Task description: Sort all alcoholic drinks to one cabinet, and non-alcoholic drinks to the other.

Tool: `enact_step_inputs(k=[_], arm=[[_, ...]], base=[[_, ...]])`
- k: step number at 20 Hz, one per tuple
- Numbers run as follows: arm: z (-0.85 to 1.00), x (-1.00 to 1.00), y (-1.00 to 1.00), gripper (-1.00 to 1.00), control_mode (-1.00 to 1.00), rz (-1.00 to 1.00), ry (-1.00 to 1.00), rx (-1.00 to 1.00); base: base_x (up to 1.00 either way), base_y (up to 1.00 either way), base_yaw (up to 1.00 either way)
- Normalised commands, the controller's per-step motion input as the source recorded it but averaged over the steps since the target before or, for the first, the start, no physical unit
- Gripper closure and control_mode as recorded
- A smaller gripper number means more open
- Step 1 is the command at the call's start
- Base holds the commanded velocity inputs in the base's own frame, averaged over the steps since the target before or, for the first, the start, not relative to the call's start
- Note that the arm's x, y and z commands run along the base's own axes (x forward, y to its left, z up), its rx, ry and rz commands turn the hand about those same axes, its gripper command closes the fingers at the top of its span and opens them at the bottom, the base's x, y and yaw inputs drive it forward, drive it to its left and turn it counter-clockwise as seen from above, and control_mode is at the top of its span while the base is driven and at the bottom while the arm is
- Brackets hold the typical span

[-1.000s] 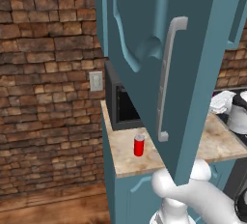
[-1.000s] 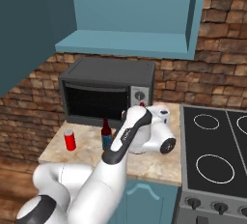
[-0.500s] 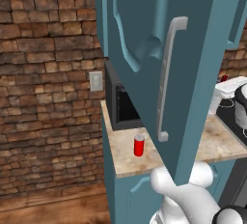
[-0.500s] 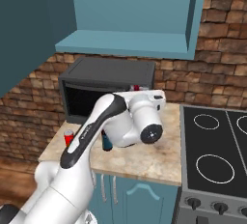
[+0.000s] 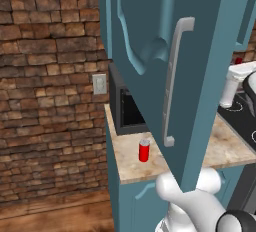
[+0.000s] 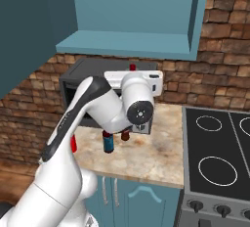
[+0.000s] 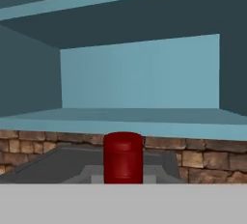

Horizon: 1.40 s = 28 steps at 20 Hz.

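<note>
Clamping the red-capped bottle [image 7: 123, 158], the jaws are held level with the cabinet shelf [image 7: 140, 117] ahead, seemingly for stowing.

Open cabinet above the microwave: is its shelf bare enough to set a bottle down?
Yes. The cabinet shelf looks bare from side wall to side wall, the back panel included. Crowding is lower: the cola bottle stands before the microwave, the red can near the open door.
</note>
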Motion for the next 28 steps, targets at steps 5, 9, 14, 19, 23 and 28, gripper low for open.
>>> enact_step_inputs(k=[5, 9, 14, 19, 23, 28], arm=[[0.49, -0.01, 0.00, 1.00, -1.00, 0.00, 0.00, 0.00], [0.57, 0.00, 0.00, 1.00, -1.00, 0.00, 0.00, 0.00], [0.57, 0.00, 0.00, 1.00, -1.00, -0.01, -0.02, 0.00], [0.58, 0.00, 0.00, 1.00, -1.00, -0.04, -0.06, 0.00], [0.50, 0.01, 0.00, 1.00, -1.00, -0.06, -0.05, 0.00], [0.36, 0.07, 0.00, 1.00, -1.00, -0.07, -0.13, 0.00]], base=[[0.00, 0.00, 0.00], [0.00, 0.00, 0.00], [0.00, 0.00, 0.00], [0.00, 0.00, 0.00], [0.00, 0.00, 0.00], [0.00, 0.00, 0.00]])
